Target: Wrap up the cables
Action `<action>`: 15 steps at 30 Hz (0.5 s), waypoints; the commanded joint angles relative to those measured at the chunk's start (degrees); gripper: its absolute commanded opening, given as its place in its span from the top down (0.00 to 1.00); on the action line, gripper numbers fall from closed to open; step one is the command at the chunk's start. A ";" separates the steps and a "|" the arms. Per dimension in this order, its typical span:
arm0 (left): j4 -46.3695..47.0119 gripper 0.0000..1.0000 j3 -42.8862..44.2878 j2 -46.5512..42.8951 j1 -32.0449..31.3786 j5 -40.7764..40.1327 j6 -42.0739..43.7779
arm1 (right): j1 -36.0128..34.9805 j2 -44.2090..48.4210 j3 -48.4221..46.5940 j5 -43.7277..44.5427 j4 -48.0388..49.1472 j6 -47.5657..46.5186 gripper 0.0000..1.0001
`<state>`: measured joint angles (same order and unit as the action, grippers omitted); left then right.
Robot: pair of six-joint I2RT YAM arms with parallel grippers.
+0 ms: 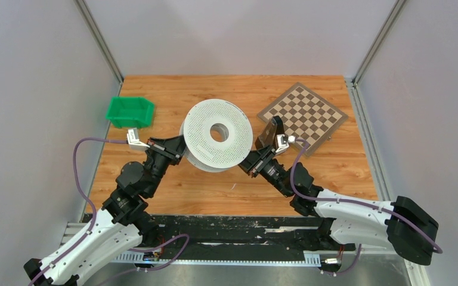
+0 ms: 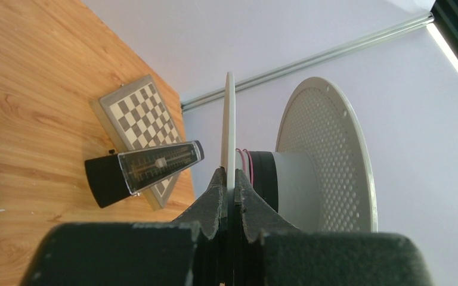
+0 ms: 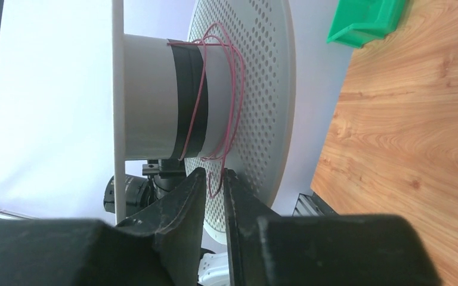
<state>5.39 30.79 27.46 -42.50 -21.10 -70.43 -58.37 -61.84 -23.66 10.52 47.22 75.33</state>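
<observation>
A: White walls box in a wooden tabletop (image 1: 346,173). A green bin (image 1: 131,112) sits far left and a chessboard (image 1: 303,116) far right, with a black metronome (image 2: 137,170) at the board's near edge.

B: And the spool?

A: The grey perforated spool (image 1: 214,149) is at the middle, tilted, between the two arms. The left end effector (image 2: 227,180) is clamped on the thin rim of one flange.

B: Where's the cable?

A: The thin reddish cable (image 3: 239,89) lies in a few loose loops round the spool's core, across a black band and close to the perforated flange. One loop drops off the core straight into the right end effector (image 3: 213,179). Its fingers are slightly apart and opening around the strand, just under the core and right beside that flange.
</observation>
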 commanded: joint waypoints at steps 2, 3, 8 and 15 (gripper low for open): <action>8.64 1.00 1.46 -1.29 -0.20 -1.00 -3.80 | -0.19 3.95 1.25 2.73 -4.96 -1.76 0.77; 8.66 1.00 1.47 -1.32 -0.17 -1.07 -3.76 | -0.24 4.67 1.39 2.93 -5.43 -2.02 0.77; 8.64 1.00 1.45 -1.25 -0.18 -1.30 -3.75 | -0.20 7.62 2.33 3.28 -6.87 -3.21 0.72; 9.10 1.00 1.48 -0.90 -0.21 -1.06 -4.44 | -0.19 9.52 3.49 3.52 -8.65 -3.72 0.68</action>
<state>5.78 30.79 27.38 -42.52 -21.10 -70.87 -58.37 -53.32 -21.34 13.02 40.45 72.34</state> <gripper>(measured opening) 0.023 0.313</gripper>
